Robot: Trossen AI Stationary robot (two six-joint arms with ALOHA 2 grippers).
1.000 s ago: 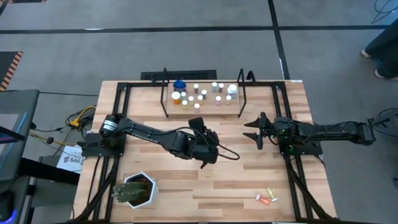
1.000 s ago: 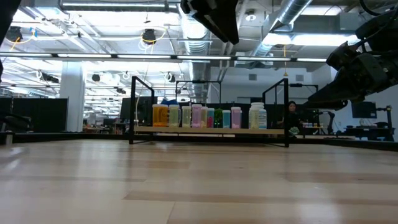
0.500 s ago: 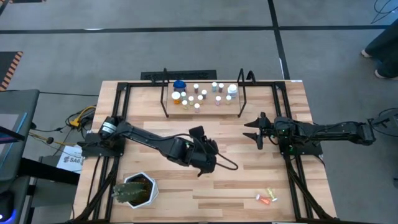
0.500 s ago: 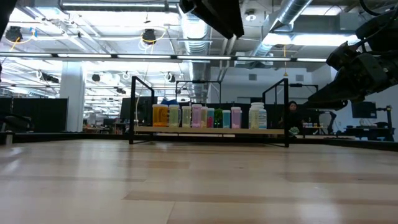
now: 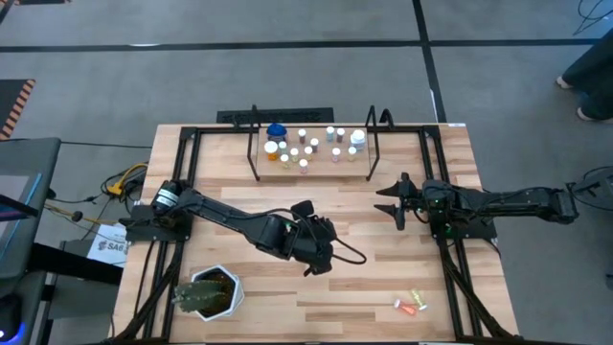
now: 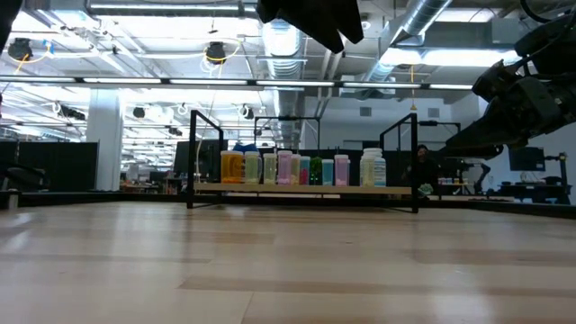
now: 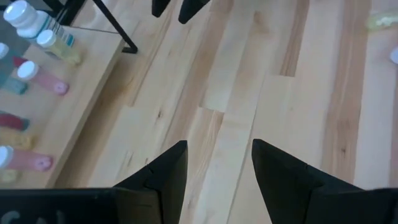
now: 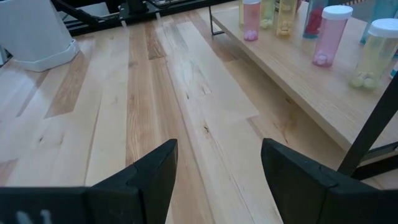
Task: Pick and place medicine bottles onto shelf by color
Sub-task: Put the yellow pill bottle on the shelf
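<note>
High view shows the left gripper point(image 5: 330, 251) over the middle of the wooden surface point(image 5: 383, 259), well in front of the shelf point(image 5: 313, 165); its fingers point(image 7: 163, 171) stand parted with only bare wood between them, grasping nothing. The right gripper point(image 5: 386, 201) hangs above the right half of the surface, pointing toward the centre, and its fingers point(image 8: 152, 174) are likewise spread and empty. The medicine bottles point(image 5: 305, 146) stand clustered on the shelf at the far edge, between its black rod uprights; a wider one with a blue lid point(image 5: 276, 130) sits at the left end of the group. In the low view they form a row of orange, yellow, pink and pale bodies along the plank. Two or three more small bottles point(image 5: 413, 303) lie on their sides near the front right corner of the surface, well apart from both grippers. A green spiky plant point(image 5: 207, 293) in a white pot sits at the front left corner.
</note>
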